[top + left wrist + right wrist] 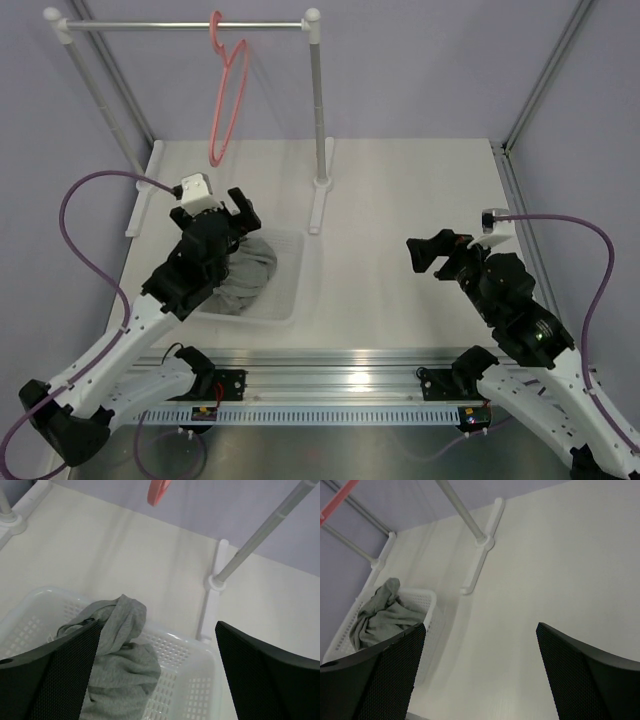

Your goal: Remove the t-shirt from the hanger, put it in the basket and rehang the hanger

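Just beneath left fingers [50,680], t-shirt [122,662]

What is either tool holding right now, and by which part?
Nothing. The left tool and right tool are both open and empty. The t-shirt lies crumpled in the basket below the left tool; the hanger hangs bare on the rail.

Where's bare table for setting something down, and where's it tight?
Free: the table between the rail's right foot and the right gripper. Crowded: the basket, holding the t-shirt, with the left gripper over it.
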Tool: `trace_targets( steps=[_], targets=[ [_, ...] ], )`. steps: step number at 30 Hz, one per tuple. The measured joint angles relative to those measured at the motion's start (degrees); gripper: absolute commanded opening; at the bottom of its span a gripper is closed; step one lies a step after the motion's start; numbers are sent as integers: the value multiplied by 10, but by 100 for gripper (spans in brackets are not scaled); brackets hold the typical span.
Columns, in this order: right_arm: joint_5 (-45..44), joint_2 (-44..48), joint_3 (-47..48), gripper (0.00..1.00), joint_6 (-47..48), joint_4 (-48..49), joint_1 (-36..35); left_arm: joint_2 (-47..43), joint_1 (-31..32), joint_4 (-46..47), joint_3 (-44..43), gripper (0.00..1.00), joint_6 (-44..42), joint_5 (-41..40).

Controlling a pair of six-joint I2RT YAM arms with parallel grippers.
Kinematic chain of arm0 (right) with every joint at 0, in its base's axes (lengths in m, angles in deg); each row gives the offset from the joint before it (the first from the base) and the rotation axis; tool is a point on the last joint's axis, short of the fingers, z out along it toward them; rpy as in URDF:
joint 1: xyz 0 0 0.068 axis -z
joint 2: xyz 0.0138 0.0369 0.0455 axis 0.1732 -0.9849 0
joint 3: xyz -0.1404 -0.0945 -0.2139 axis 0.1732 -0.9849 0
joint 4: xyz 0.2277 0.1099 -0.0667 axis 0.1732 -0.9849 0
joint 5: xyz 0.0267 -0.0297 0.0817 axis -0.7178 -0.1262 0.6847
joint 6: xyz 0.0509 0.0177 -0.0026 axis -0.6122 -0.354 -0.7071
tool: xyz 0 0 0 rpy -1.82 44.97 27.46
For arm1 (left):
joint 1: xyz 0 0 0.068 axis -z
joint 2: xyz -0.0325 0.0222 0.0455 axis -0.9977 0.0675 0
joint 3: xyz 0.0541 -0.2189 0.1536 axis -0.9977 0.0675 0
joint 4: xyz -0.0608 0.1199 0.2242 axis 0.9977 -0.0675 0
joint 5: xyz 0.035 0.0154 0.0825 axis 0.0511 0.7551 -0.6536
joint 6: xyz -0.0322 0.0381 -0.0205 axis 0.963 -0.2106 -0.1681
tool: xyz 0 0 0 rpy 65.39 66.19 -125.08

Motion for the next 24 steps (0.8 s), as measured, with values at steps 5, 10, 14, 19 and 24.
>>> trace_targets(
  steps=[5, 10, 14, 19, 24],
  targets=[
    [39, -13, 0, 100, 5, 1, 0, 80, -48, 2, 5, 97, -23, -9],
    [61, 25, 0, 99, 9, 4, 0, 106, -107, 25, 57, 95, -33, 13],
    [68, 42, 0, 100, 10, 7, 0, 158, -119, 47, 59, 96, -34, 19],
    [78, 56, 0, 100, 11, 7, 0, 240, -132, 59, 64, 88, -34, 32],
    [81, 72, 0, 99, 13, 6, 0, 252, -153, 76, 89, 25, -23, 47]
  ],
)
